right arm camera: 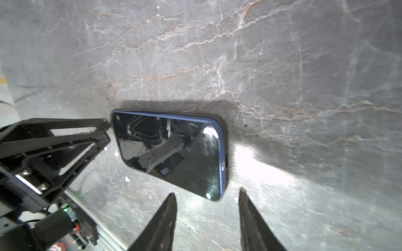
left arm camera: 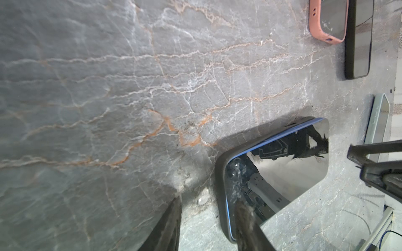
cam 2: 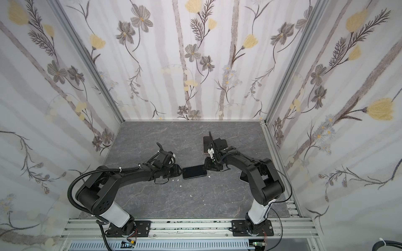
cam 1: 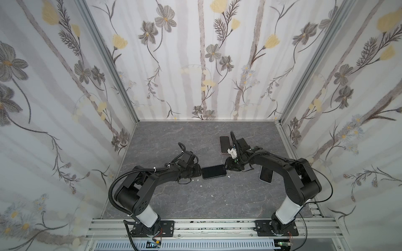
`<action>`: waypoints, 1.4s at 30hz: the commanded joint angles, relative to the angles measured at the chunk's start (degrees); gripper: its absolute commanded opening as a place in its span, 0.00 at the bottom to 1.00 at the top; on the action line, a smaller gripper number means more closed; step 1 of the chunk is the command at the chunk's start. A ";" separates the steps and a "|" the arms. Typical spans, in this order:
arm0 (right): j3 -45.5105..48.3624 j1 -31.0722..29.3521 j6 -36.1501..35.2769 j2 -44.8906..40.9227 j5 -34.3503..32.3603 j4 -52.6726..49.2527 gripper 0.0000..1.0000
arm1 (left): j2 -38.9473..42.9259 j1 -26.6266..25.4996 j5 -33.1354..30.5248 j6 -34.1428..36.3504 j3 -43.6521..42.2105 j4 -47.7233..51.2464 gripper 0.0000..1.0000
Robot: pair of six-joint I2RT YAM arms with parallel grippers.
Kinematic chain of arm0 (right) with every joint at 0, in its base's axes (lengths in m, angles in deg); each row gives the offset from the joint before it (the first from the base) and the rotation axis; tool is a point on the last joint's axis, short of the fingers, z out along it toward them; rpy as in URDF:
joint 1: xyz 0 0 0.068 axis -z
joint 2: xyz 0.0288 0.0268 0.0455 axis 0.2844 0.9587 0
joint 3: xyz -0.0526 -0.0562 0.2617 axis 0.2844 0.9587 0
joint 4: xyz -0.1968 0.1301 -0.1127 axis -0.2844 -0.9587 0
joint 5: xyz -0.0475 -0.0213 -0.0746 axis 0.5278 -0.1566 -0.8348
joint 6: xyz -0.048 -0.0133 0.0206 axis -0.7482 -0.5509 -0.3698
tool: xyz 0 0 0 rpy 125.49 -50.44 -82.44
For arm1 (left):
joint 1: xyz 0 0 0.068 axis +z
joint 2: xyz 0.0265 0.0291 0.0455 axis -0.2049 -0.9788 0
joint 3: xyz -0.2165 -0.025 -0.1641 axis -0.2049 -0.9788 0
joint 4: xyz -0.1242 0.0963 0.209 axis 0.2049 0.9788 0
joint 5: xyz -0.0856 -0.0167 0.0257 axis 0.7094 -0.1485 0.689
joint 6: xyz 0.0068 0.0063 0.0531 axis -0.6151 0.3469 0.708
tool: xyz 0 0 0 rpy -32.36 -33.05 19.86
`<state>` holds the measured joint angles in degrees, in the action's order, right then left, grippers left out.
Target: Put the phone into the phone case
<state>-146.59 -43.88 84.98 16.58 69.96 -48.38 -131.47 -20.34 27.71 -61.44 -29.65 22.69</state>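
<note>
Both top views had the left arm (cam 1: pixel 156 173) stretched low over the grey marbled surface (cam 1: pixel 185 200), the left jaws at the left end of the phone (cam 1: pixel 214 171). From its wrist view those jaws stood apart, one finger (left arm camera: pixel 248 226) over the screen, the other over bare stone beside it. The phone lay flat, screen up, mid-surface, its blue rim seated in the dark phone case (left arm camera: pixel 220 173). The right jaws, also apart, sat just short of its right end, gripping nothing. Farther back by the right arm (cam 1: pixel 274 163) lay a pink-cased handset (cam 1: pixel 224 143), and another dark handset (cam 1: pixel 265 175) beside that arm.
</note>
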 commanded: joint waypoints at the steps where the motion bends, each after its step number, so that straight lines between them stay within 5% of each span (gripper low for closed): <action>1: 0.67 0.04 -1.64 0.81 -0.49 -1.89 0.39 | -0.62 -0.35 1.64 0.31 0.92 1.61 0.42; 7: 1.09 0.02 -1.83 2.49 1.31 -0.14 0.22 | -2.21 -0.97 3.08 -0.07 1.99 1.26 0.39; 15: 1.57 -0.22 -2.25 4.96 2.72 0.76 0.11 | -3.65 -1.77 3.56 -1.28 1.89 0.12 0.38; 25: 2.41 -1.01 -2.49 5.77 2.12 0.36 0.11 | -3.47 -2.19 2.43 -1.16 2.00 0.53 0.38; 34: -1.90 -1.09 -3.94 3.16 -7.08 -6.22 0.29 | -1.60 -2.13 -1.32 -0.26 1.57 1.54 0.38; 42: -4.30 -1.17 -4.71 3.16 -6.63 -8.10 0.24 | -2.28 -2.12 -0.60 -0.15 1.99 1.08 0.37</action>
<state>-150.26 -44.97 81.02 19.70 64.10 -54.39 -133.42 -22.57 28.03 -61.70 -27.94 22.67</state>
